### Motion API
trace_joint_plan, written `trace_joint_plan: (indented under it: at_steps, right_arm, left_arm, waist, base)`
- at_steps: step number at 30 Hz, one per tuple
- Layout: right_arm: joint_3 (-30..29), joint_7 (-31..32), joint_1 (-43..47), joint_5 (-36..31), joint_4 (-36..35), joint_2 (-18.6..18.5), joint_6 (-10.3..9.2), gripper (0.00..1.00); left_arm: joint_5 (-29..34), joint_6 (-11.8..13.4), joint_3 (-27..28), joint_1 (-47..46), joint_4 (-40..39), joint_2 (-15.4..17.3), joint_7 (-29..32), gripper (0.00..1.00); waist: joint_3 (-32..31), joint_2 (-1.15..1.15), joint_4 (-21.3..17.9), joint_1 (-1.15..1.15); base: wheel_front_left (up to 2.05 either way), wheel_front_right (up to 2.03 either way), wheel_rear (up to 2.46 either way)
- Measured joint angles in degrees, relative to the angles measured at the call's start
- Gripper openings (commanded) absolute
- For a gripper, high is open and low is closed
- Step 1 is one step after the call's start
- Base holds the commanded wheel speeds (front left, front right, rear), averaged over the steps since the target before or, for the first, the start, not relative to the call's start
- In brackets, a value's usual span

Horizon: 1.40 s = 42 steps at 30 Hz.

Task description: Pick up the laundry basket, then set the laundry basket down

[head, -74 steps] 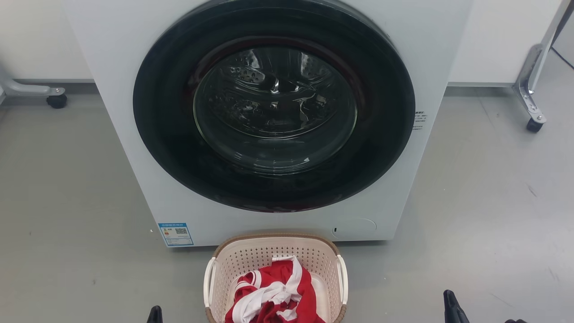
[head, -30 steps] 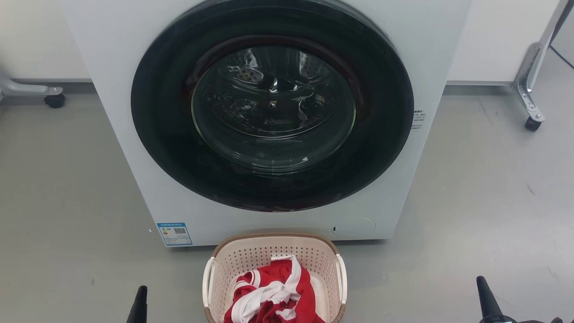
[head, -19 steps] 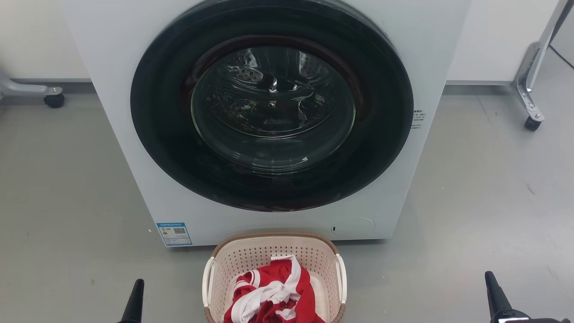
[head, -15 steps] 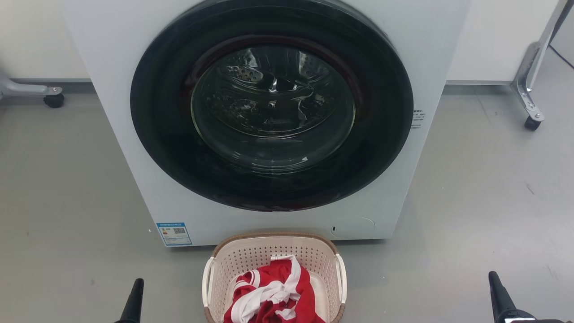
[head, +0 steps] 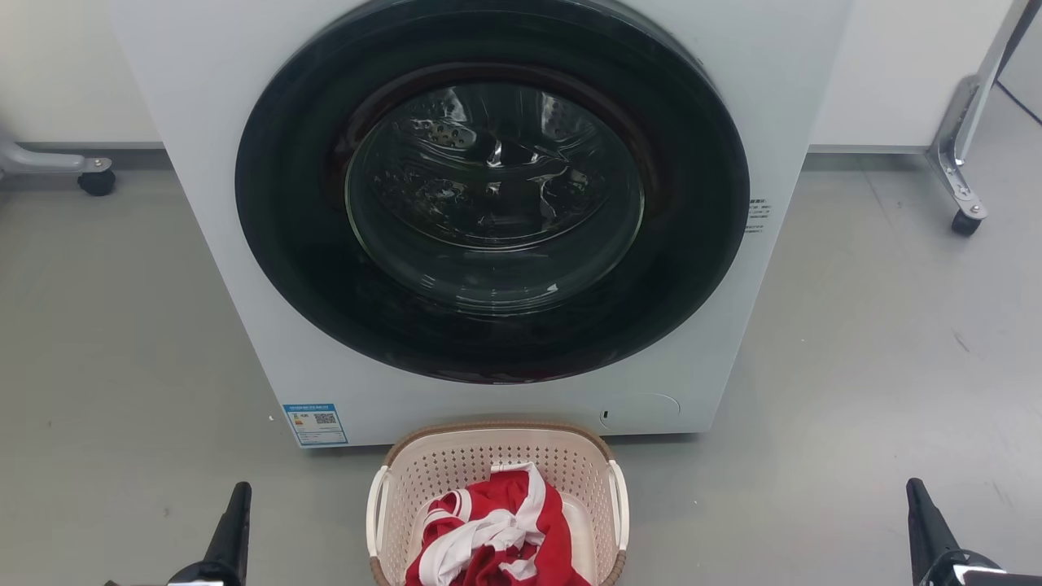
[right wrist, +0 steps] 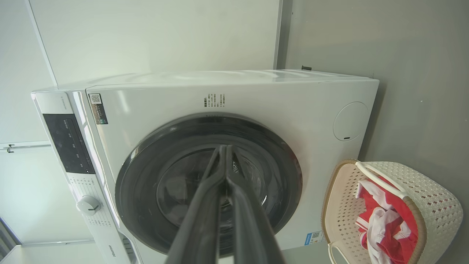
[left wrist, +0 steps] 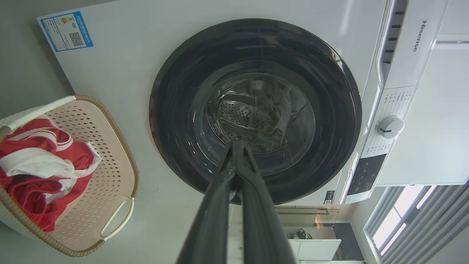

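Before the white front-loading washing machine (head: 790,81): the cream perforated plastic laundry basket (head: 440,468).
Both closed tight, empty: left gripper (left wrist: 236,146), right gripper (right wrist: 224,148).

The head camera looks down at the washing machine (head: 203,163); both wrist cameras, rolled sideways, face the same door (head: 488,195) closely.

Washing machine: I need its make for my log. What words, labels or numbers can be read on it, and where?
"Hisense": on the top panel of the washing machine.
The blue label with a QR code, lower front: too small to read.
The small print beside the door: too small.
Markings around the dial: too small.
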Motion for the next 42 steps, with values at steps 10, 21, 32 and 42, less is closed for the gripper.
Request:
trace_joint_plan:
  at_steps: [10, 21, 32, 42]
  right_arm:
    - [-0.03, 0.0, -0.32, 0.0, 0.03, 0.01, 0.24, 0.0]
    - [-0.03, 0.0, -0.32, 0.0, 0.05, 0.02, 0.24, 0.0]
    - [-0.03, 0.0, -0.32, 0.0, 0.05, 0.02, 0.24, 0.0]
    - [-0.03, 0.0, -0.32, 0.0, 0.07, 0.02, 0.24, 0.0]
  left_arm:
    - [-0.4, 0.01, 0.04, -0.07, 0.02, -0.03, 0.0, 0.0]
    - [-0.42, 0.0, 0.04, -0.07, 0.02, -0.04, 0.0, 0.0]
    - [-0.42, 0.0, 0.03, -0.07, 0.02, -0.04, 0.0, 0.0]
    - [-0.42, 0.0, 0.03, -0.07, 0.02, -0.04, 0.0, 0.0]
  waist:
    - [0.0, 0.0, 0.0, 0.0]
    - [0.0, 0.0, 0.0, 0.0]
    - [0.0, 0.0, 0.0, 0.0]
    - [0.0, 0.0, 0.0, 0.0]
  base:
    - [0.0, 0.0, 0.0]
    - [0.0, 0.0, 0.0]
    - [0.0, 0.0, 0.0]
    - [0.0, 0.0, 0.0]
